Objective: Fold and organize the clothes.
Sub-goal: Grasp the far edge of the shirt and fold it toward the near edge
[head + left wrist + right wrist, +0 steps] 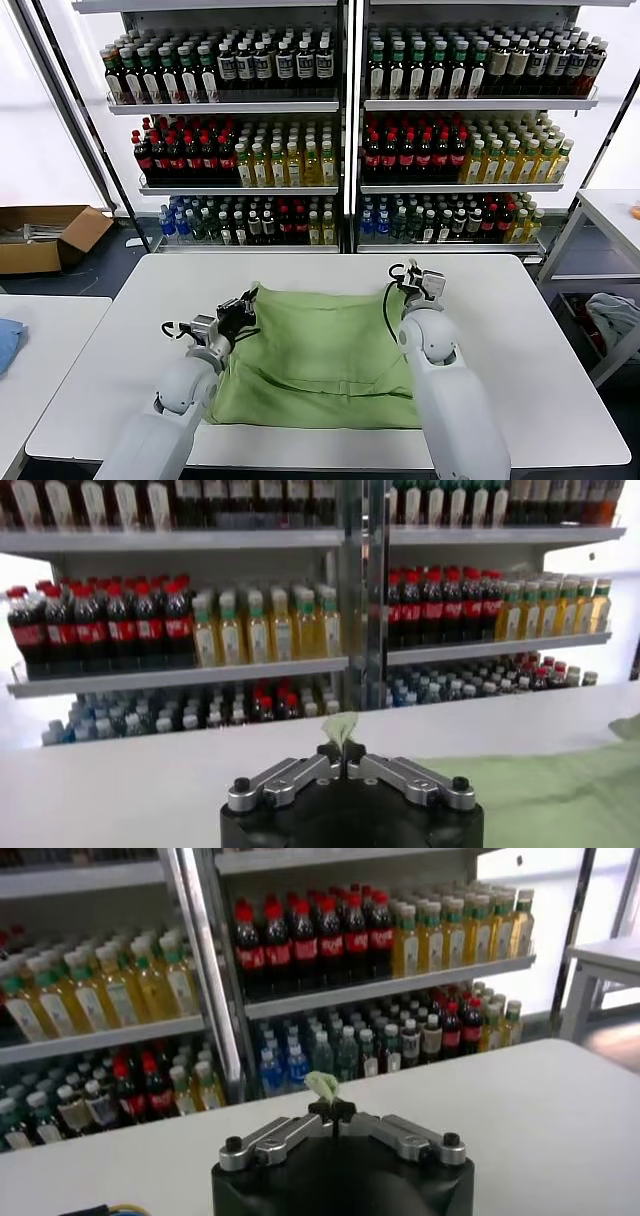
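A light green shirt (325,355) lies spread across the middle of a white table (530,340), pinched at its two far corners by a robot's grippers. The left gripper (243,305) has its jaws closed on the far left corner of the shirt; in the left wrist view a small tuft of green fabric (340,730) sticks up from between the shut fingertips of that gripper (344,762), and more of the shirt (540,800) spreads over the tabletop (120,790) to one side of the jaws. The right gripper (418,276) is likewise clamped on the far right corner; the right wrist view shows a pale green wisp of cloth (322,1086) standing just above the closed tips of the gripper (332,1114), with bare table (540,1118) beyond it. Between the two sets of jaws the shirt's far edge runs nearly straight, and the fabric falls back toward the robot in loose creases, its near edge stopping short of the table's front rim. Beyond both jaws, past the far side of the table, stand shelves (345,105) packed with rows of bottles (420,150). Well off to the left gripper's outer side an open cardboard box (45,235) sits on the floor, and a blue cloth (8,342) rests on a neighbouring table (40,380).
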